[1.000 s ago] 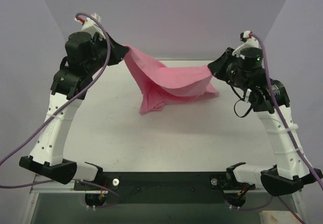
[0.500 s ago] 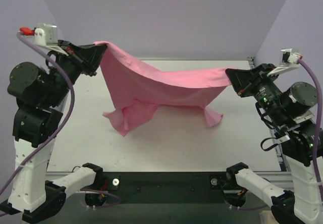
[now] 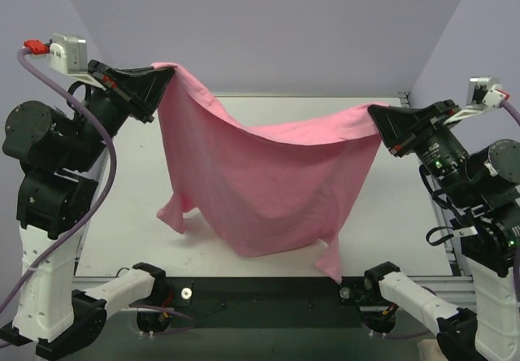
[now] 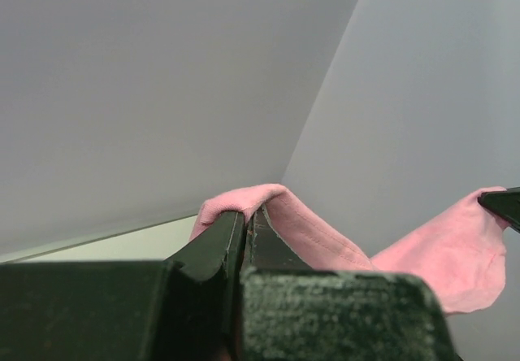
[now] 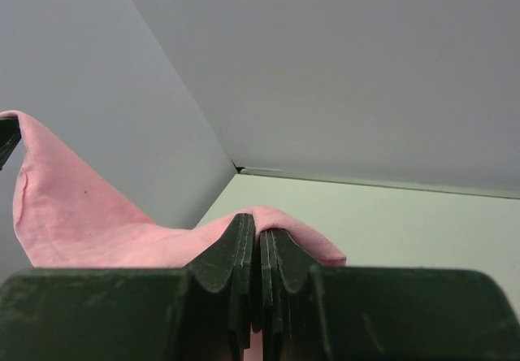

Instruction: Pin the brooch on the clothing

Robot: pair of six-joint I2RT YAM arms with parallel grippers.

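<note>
2-handed hold, from above: clothing [image 3: 268,182] hung spread in the air between left gripper [image 3: 166,70] and right gripper [image 3: 375,110], lower edge drooping toward the table [image 3: 122,215].

Left wrist: jaws clamped on a pink fabric edge.

Right wrist: likewise pinched tight on pink fabric.

No brooch visible anywhere. Probably early on: shirt only spread out, all the pinning left to do.

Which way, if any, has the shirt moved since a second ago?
Yes: the shirt has spread wider and its hem has come to the table's near edge.
</note>
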